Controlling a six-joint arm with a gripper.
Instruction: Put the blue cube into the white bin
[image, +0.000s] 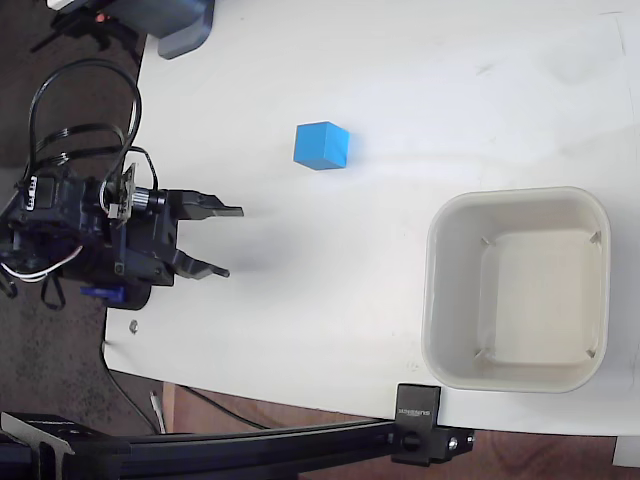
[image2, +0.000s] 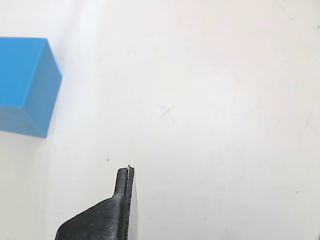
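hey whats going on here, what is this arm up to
A single robot arm sits at the left edge of a white table in the fixed view, its gripper open and holding nothing. The blue cube rests on the table, up and to the right of the fingertips and clear of them. The white bin stands empty at the right. In the wrist view the blue cube lies at the left edge, so the pickup has not yet happened.
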